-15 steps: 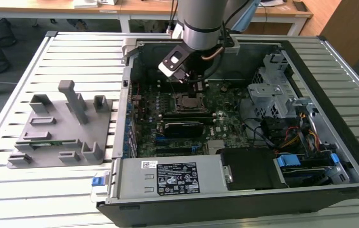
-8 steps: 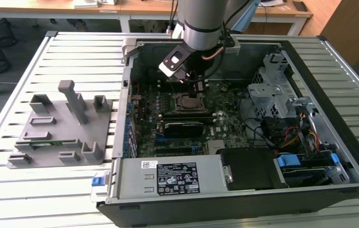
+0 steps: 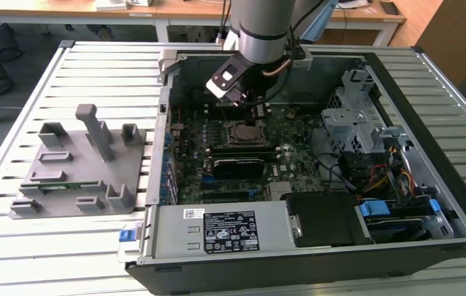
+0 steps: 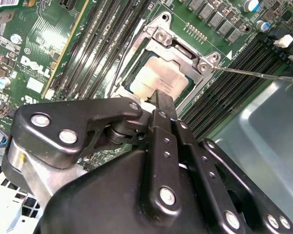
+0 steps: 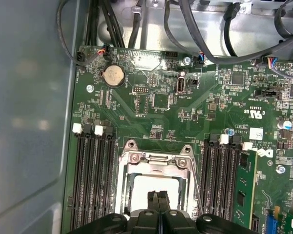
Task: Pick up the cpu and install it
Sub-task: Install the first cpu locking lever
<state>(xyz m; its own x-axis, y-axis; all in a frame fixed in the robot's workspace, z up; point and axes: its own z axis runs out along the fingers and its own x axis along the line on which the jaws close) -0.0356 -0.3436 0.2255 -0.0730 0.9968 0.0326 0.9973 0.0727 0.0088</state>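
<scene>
One arm in the case, fingers together over the cpu

Gripper [image 5: 157, 196]: the two black fingers are pressed flat together with only a thin seam between them, and nothing is clamped. In both wrist views the tips hang just above the cpu; contact cannot be judged. The linkage behind them is matte black metal with bright round pivot pins.

Cpu [image 4: 157, 79]: flat and square, with a dull, faintly smudged silvery top, lying level inside the socket [image 5: 154, 157]. The socket frame is bright stamped steel with screws at its corners. A thin wire lever [image 4: 254, 73] runs off from one corner.

Slots [image 5: 93, 180]: long black ribbed rows flank the socket on both sides, with white clips at their ends. One green memory stick [image 5: 244, 187] stands in a slot.

Board [image 5: 161, 114]: glossy green and densely populated. A round silver battery [image 5: 113, 75] sits near its edge.

Arm [image 3: 262, 24]: in the exterior view, a smooth grey cylinder comes down almost vertically, its wrist inside the case [image 3: 299, 271], an open black sheet-metal box.

Table [image 3: 92, 68]: white slatted metal. A grey moulded fixture [image 3: 76, 166] lies on it, on the exterior view's left of the case and well apart from the arm.
</scene>
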